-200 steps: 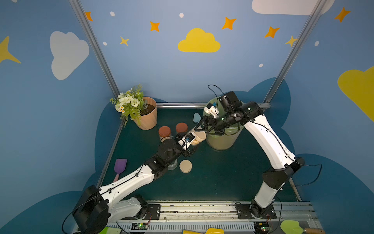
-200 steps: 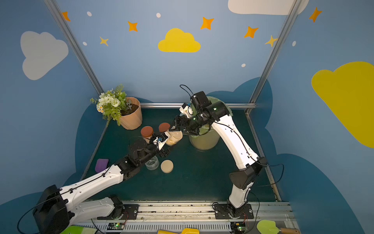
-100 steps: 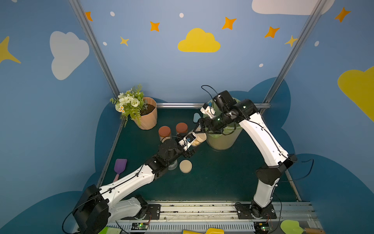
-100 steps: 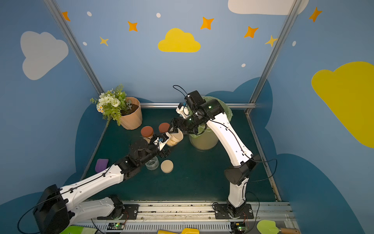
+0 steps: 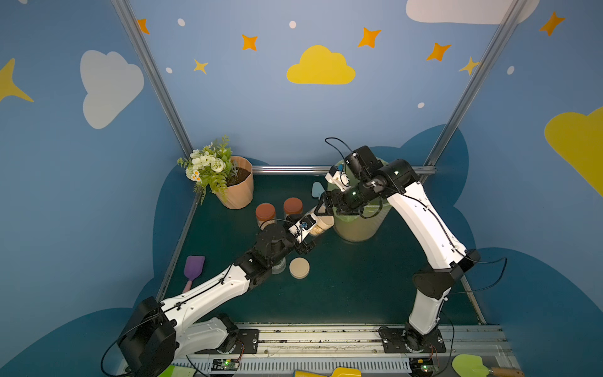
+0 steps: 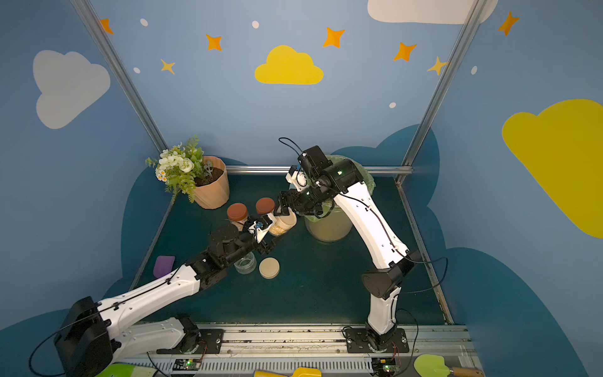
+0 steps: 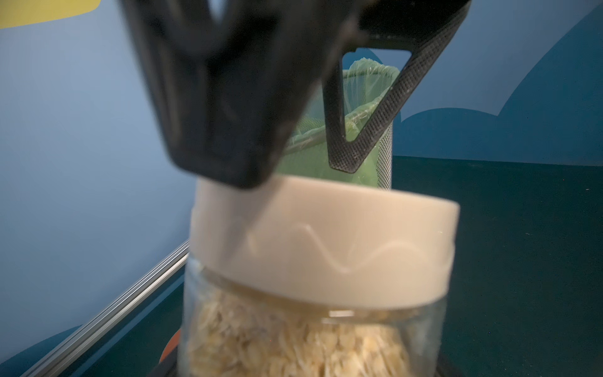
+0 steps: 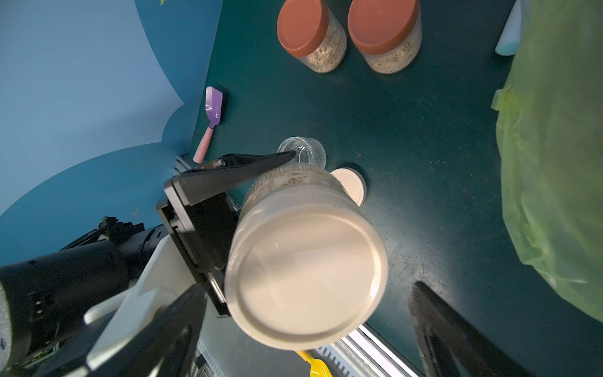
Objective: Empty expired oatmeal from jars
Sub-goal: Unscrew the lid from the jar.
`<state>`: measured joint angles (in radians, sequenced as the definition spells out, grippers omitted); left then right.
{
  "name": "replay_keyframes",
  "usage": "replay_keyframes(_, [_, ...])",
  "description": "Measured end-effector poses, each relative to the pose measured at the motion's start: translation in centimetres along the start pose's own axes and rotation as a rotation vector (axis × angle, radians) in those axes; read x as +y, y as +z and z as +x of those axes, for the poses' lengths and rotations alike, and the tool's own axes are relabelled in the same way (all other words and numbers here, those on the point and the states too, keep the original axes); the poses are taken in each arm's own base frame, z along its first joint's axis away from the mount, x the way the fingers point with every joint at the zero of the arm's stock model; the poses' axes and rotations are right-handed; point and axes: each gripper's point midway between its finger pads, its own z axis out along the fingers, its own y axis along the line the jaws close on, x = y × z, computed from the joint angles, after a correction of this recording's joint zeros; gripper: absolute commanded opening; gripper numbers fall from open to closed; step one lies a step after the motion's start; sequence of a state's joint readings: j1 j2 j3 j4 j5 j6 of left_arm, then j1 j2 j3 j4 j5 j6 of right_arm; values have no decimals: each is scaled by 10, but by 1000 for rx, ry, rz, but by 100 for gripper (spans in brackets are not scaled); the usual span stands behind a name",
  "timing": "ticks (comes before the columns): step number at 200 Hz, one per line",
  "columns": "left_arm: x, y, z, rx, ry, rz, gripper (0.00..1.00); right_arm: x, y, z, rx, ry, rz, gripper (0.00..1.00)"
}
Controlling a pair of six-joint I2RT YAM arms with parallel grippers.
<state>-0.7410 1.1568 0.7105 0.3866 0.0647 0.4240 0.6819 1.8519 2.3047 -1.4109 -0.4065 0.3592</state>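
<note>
Left gripper (image 6: 272, 233) pinches held jar (image 6: 287, 222), oatmeal (image 7: 293, 346) inside, raised beside bin (image 6: 328, 228). Right gripper (image 6: 284, 205) fingers (image 8: 456, 336) spread around lid (image 8: 306, 271), not clamped. Empty jar (image 6: 245, 263) on table (image 6: 326, 287); two red-lid jars (image 8: 310, 36) full.

Jar (image 7: 424, 329): clear, glossy wall. Lid (image 7: 326, 241): beige plastic, smooth, matt, with a raised wavy line. Oatmeal (image 7: 293, 346): dry, flaky. Bin liner (image 8: 554, 163): thin green film, crinkled. Tabletop (image 8: 424, 130): dark green, matt, scuffed. Rail (image 7: 107, 310): ridged bare metal.
</note>
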Motion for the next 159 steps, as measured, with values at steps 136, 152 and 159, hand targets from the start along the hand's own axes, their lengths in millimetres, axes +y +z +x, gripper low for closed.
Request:
replay_keyframes(136, [-1,0,-8,-33,-23,9,5,5,8,1,20,-1,-43,83])
replay_keyframes(152, [-1,0,-8,-32,-32,11,4,4,10,1,23,-12,-47,78])
replay_keyframes(159, [-2,0,-6,-26,-37,13,4,4,12,2,26,-22,-49,73])
